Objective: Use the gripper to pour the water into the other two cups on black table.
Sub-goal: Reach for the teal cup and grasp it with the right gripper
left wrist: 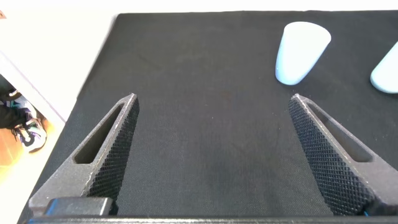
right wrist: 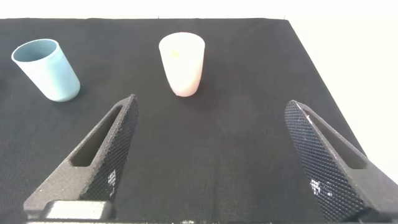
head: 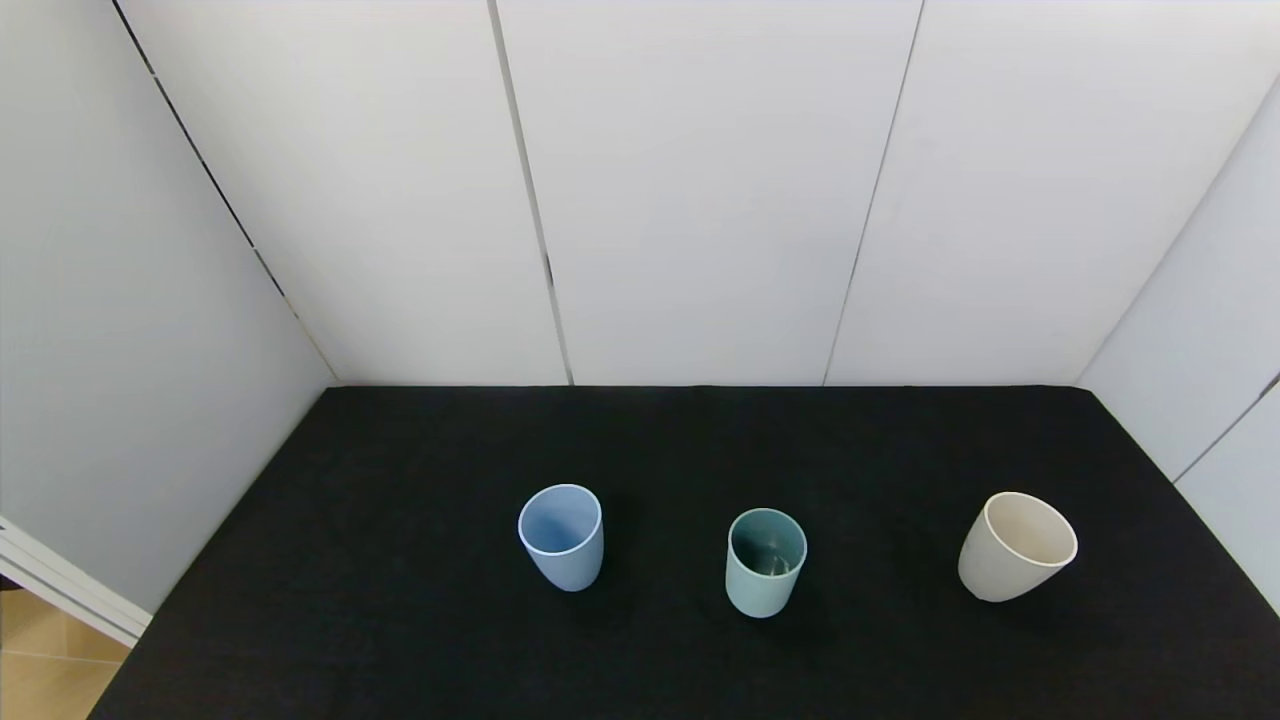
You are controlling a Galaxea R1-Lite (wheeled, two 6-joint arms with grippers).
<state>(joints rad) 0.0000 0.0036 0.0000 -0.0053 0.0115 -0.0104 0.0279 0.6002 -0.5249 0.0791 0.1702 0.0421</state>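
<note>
Three cups stand upright in a row on the black table (head: 400,620). The light blue cup (head: 561,535) is on the left, a teal-green cup (head: 765,562) in the middle, the cream-white cup (head: 1015,548) on the right. Faint glints of water (head: 775,566) show inside the teal-green cup. Neither gripper shows in the head view. My left gripper (left wrist: 213,98) is open and empty over bare cloth, with the light blue cup (left wrist: 300,53) ahead. My right gripper (right wrist: 211,101) is open and empty, with the cream-white cup (right wrist: 181,62) and the teal-green cup (right wrist: 46,70) ahead.
White wall panels (head: 700,200) close off the table at the back and both sides. Beyond the table's left edge there is wooden floor (head: 40,670). Wide stretches of black cloth lie between and around the cups.
</note>
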